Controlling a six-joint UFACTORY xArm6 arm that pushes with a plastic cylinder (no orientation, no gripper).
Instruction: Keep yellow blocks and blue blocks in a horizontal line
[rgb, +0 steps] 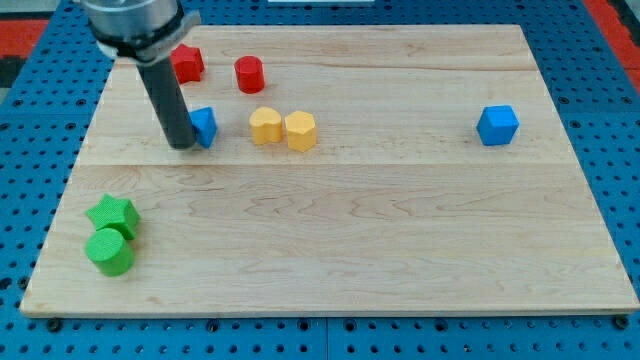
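My tip (183, 144) touching blue block (205, 126) — its left side

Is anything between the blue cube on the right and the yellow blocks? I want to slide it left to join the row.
Nothing visible. The board between the blue cube and the yellow blocks is bare. My tip sits beside the other blue block.

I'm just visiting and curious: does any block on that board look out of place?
Only the blue cube, alone far to the view's right. The other blue block, touching my tip, and two yellow blocks sit close together.
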